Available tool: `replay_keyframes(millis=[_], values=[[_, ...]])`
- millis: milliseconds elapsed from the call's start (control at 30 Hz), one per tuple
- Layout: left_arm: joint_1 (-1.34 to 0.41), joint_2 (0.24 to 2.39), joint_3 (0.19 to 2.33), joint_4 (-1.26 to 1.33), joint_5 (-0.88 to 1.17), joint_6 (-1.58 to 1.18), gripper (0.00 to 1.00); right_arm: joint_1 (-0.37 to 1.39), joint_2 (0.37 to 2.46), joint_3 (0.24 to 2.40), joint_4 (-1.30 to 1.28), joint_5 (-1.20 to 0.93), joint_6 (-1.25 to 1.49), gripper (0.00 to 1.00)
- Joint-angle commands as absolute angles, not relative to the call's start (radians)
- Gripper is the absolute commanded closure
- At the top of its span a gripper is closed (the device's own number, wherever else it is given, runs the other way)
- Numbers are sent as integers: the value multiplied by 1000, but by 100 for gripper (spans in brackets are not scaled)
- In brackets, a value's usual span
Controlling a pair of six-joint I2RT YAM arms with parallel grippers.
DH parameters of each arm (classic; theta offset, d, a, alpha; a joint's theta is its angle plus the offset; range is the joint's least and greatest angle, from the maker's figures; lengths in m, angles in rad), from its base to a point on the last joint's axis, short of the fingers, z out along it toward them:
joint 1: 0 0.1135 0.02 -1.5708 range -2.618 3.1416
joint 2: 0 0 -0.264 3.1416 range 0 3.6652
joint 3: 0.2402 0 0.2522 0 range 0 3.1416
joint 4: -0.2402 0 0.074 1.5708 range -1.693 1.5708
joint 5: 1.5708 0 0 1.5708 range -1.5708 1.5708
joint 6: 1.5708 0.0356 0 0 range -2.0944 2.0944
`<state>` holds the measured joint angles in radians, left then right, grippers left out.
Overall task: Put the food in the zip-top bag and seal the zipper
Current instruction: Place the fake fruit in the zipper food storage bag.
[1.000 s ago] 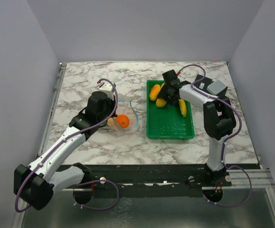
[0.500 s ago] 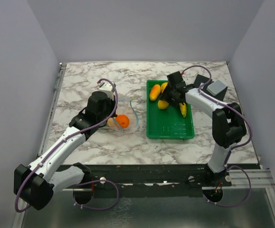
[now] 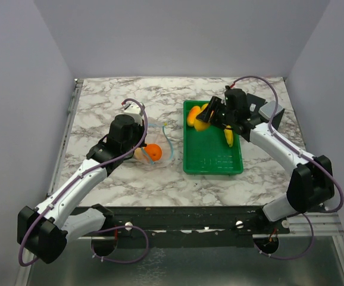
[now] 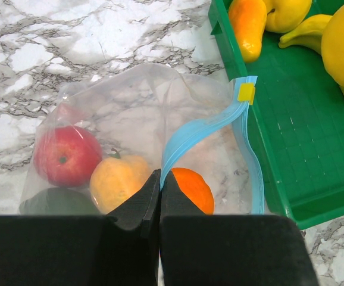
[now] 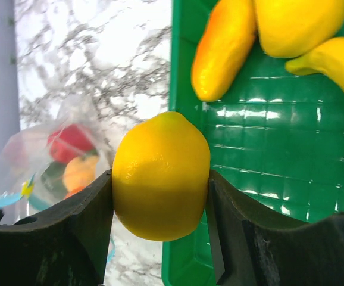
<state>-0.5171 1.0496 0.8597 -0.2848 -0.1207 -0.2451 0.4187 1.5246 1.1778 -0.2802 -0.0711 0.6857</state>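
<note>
The clear zip-top bag point(image 4: 130, 107) lies on the marble left of the tray, its mouth facing the tray. My left gripper point(image 4: 160, 179) is shut on the light blue zipper point(image 4: 203, 126) at the mouth's near edge. Inside the bag lie a red fruit point(image 4: 66, 156), a yellow-orange one point(image 4: 119, 179), an orange one point(image 4: 191, 187) and a dark green one point(image 4: 54, 202). My right gripper point(image 5: 159, 179) is shut on a yellow lemon point(image 5: 160, 173), held above the tray's left rim point(image 3: 202, 124).
The green tray point(image 3: 212, 161) sits right of the bag and holds an orange-yellow fruit point(image 5: 222, 50), a yellow fruit point(image 5: 297, 24) and a banana point(image 5: 338, 65). Grey walls enclose the marble table point(image 3: 112, 95) on three sides.
The right gripper has risen off the fruit pile with the lemon in it, and that arm's elbow has swung out to the right. The left arm and bag have not moved.
</note>
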Motion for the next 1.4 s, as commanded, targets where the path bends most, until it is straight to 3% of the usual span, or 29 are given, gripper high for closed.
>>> replay_keyframes(millis=[0,567,933,1367], values=[[-516,1043,859,-267,-124,-239,100,427,1458,1145,-192,-221,600,83],[-516,1034,858,-267,-126,-240,100,620,1352,1117,-124,-382,493,83],[-516,1031,856,-268,-124,-241,100,770,1468,1204,-125,-317,474,83],[-515,1018,854,-267,-121,-242,100,811,1656,1336,-101,-237,504,83]])
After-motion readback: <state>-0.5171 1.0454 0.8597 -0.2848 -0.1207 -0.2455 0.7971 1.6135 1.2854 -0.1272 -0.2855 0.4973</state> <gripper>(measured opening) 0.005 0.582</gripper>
